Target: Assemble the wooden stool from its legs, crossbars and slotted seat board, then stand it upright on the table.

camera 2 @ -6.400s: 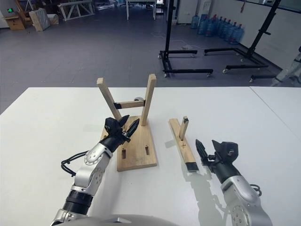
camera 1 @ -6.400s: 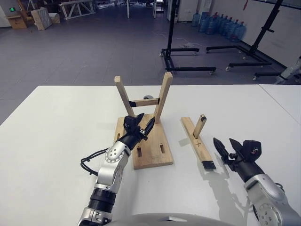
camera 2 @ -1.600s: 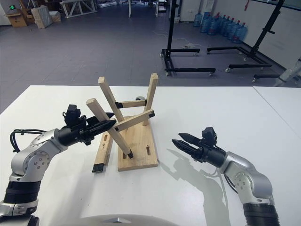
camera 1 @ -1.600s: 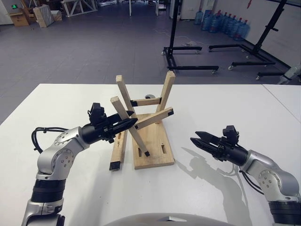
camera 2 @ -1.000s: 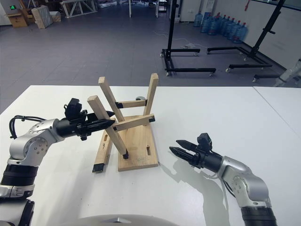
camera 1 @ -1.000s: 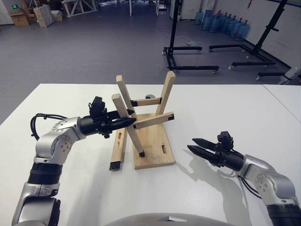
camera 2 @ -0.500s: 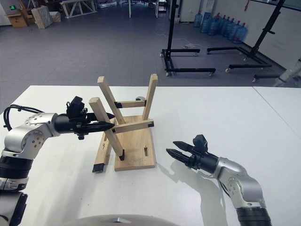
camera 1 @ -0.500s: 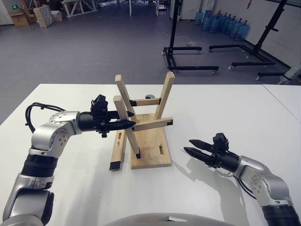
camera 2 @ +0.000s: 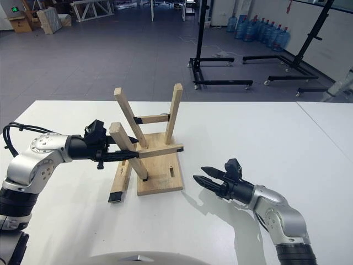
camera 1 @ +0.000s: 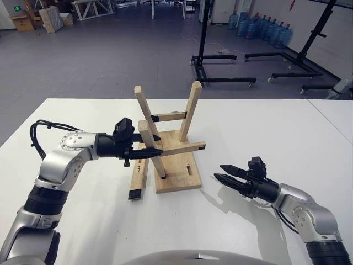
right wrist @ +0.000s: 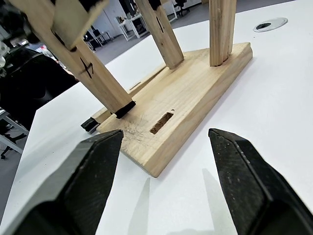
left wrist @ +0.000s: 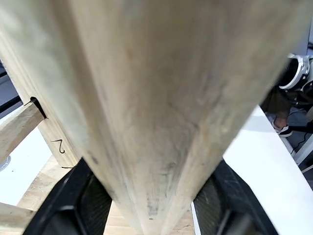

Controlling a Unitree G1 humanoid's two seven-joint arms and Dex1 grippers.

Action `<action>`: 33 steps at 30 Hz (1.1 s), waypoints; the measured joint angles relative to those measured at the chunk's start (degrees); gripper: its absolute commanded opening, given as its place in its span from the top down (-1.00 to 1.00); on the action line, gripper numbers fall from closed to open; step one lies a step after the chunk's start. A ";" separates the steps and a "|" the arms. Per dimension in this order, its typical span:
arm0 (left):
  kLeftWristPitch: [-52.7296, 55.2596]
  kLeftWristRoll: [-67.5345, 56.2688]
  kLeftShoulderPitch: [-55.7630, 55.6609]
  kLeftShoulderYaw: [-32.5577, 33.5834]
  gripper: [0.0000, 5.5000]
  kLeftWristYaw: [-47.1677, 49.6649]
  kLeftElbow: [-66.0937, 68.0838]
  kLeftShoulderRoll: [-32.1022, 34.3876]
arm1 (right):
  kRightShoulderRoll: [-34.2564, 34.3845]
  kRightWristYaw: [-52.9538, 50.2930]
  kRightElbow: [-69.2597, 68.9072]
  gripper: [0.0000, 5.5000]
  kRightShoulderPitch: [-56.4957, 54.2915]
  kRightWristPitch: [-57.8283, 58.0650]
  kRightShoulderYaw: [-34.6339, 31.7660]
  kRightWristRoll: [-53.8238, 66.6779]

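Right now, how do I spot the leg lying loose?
On the white table, find the seat board lying flat mid-table. Beside its edge on the robot's left lies the loose leg, black cap toward the robot. It alone lies flat: two legs stand in the board, and the left gripper holds a tilted leg.

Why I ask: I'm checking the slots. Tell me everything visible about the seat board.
The seat board is a pale, rectangular wooden slab lying flat on the table. Two legs joined by a crossbar stand in its far end. One slot near its right edge is open. A third leg, held by the left gripper, meets its near left part; a loose leg lies along its left edge.
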 measured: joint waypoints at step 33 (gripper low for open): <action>26.82 6.69 18.38 4.08 -0.45 36.08 -16.38 -8.83 | 1.48 -4.60 -4.41 -0.17 6.76 -0.91 -0.42 -0.33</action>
